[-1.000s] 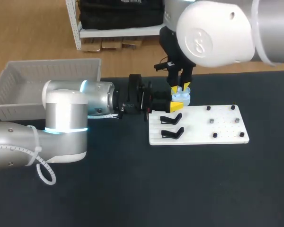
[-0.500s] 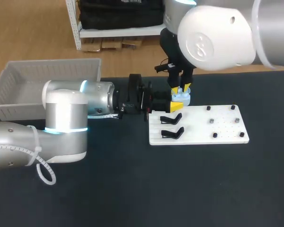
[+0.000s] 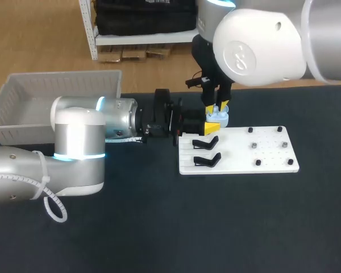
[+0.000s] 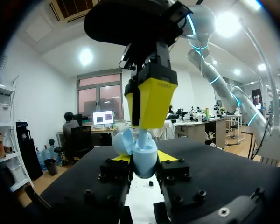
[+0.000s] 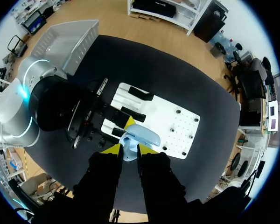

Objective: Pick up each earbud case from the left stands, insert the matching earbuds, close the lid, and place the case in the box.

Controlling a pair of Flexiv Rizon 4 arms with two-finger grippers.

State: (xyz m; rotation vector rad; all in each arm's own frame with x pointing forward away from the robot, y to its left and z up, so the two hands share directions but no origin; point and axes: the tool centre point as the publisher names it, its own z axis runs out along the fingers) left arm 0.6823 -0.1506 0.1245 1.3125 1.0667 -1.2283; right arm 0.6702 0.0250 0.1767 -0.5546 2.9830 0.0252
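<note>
A pale blue earbud case with its lid open stands upright over the back left corner of the white board. My left gripper comes in from the side and is shut on it. In the left wrist view the case sits between that gripper's yellow tips, lid swung aside. My right gripper hangs straight above the case, shut on a pale earbud whose lower end reaches into the case. From the right wrist, the earbud shows between its own fingers.
Two black stands stand on the board's left part, and small black pegs dot its right part. A grey basket sits at the table's back left, behind my left arm.
Hardly anything differs. The right gripper has shifted very slightly above the case; the left arm keeps still with the case.
</note>
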